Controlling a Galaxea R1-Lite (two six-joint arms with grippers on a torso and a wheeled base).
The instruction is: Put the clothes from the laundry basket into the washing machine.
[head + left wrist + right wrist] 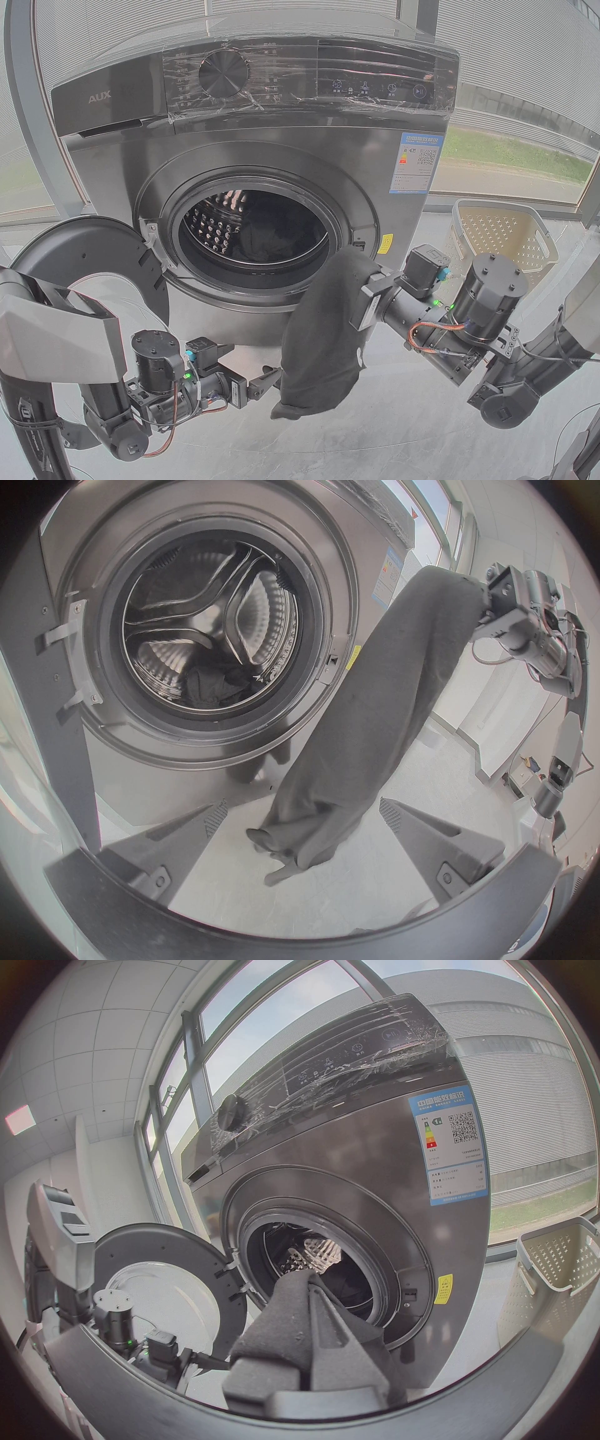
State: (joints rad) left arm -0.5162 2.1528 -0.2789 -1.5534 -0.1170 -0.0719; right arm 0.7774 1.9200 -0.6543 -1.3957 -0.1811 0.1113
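While the right gripper (367, 292) clamps a dark garment (322, 337), the cloth hangs before the washing machine's (262, 144) open mouth. Left gripper (267, 379), jaws apart, sits low beside the hem.

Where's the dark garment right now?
In the head view, the dark garment hangs from the right hand at centre, in front of the open washing machine, its lower end beside the left hand.

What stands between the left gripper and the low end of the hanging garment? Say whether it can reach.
Probably yes. The left gripper is open, and the low end of the garment hangs right in front of it with nothing between them. The right gripper holds the top, well above.
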